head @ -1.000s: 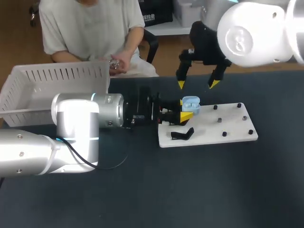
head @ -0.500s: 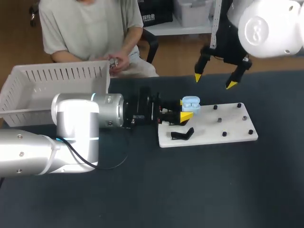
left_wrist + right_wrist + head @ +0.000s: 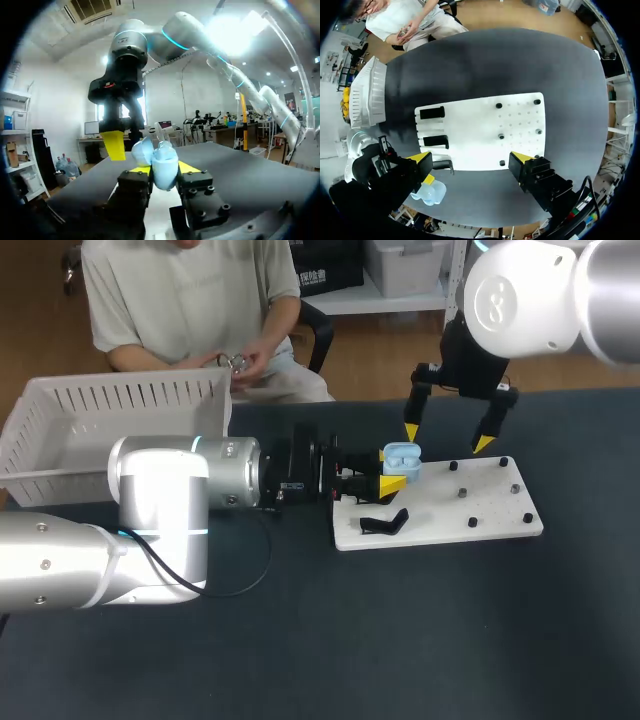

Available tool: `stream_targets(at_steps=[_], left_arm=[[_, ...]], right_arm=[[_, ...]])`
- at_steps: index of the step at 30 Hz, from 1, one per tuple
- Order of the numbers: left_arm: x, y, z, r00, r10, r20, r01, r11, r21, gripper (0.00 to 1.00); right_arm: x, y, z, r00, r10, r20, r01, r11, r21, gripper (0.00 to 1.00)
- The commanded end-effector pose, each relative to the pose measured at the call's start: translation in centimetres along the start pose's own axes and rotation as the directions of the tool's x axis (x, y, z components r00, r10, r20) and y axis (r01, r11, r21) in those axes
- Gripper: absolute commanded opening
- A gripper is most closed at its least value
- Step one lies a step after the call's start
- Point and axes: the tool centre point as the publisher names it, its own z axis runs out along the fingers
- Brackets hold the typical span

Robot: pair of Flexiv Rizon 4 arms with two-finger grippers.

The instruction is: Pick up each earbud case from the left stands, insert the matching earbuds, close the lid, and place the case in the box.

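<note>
A light-blue earbud case (image 3: 402,459), lid open, is seen just right of the frame's centre. It is gripped between the yellow tips of the left pincer (image 3: 388,469), over the left end of a white board (image 3: 490,502). The right pincer (image 3: 446,437) is held open and empty above the board's upper edge. A white basket (image 3: 60,440) is seen at upper left on the dark tabletop (image 3: 400,640).

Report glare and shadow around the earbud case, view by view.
Head view: even light, earbud case plain. Left wrist view: strong glare overhead, left gripper unaffected. Right wrist view: no glare; table unevenly lit.
</note>
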Motion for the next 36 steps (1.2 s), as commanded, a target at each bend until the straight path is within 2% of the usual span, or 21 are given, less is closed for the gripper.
stream_targets(at_steps=[1,9,17,20,23,26,28,30,33,36], left_arm=[[0.0,0.1,0.0,1.0,-0.001,0.0,0.001,1.0,0.003,0.0],[0.0,0.1,0.0,1.0,-0.001,0.0,0.001,1.0,0.003,0.0],[0.0,0.1,0.0,1.0,-0.001,0.0,0.001,1.0,0.003,0.0],[0.0,0.1,0.0,1.0,-0.001,0.0,0.001,1.0,0.003,0.0],[0.0,0.1,0.0,1.0,-0.001,0.0,0.001,1.0,0.003,0.0],[0.0,0.1,0.0,1.0,-0.001,0.0,0.001,1.0,0.003,0.0],[-0.1,0.5,-1.6,0.999,0.003,-0.034,-0.004,0.999,-0.04,0.0],[-0.4,1.0,-3.4,0.998,0.003,-0.055,-0.007,0.996,-0.085,0.0],[-2.3,1.7,-8.1,0.993,0.022,-0.119,-0.044,0.981,-0.189,0.0],[-4.1,2.5,-12.7,0.99,0.012,-0.138,-0.054,0.952,-0.301,0.0]], right_arm=[[0.9,-0.5,-0.2,1.0,0.001,-0.01,-0.001,1.0,-0.004,1.0],[3.0,-0.6,-0.8,1.0,-0.011,-0.021,0.01,1.0,-0.013,1.0],[4.0,0.0,-0.5,0.998,-0.038,-0.056,0.037,0.999,-0.018,1.0],[3.8,0.0,-1.0,0.999,-0.041,0.02,0.042,0.999,-0.019,1.0],[3.6,-0.4,-2.7,0.987,-0.035,0.155,0.042,0.998,-0.046,1.0],[3.4,-1.6,-5.1,0.956,-0.001,0.293,0.024,0.997,-0.074,1.0],[3.2,-2.8,-6.5,0.938,0.043,0.344,-0.006,0.994,-0.108,1.0],[3.1,-4.1,-7.1,0.931,0.08,0.355,-0.035,0.991,-0.131,1.0],[3.1,-4.1,-7.1,0.931,0.08,0.355,-0.035,0.991,-0.131,1.0],[3.1,-4.1,-7.1,0.931,0.08,0.355,-0.035,0.991,-0.131,1.0]])
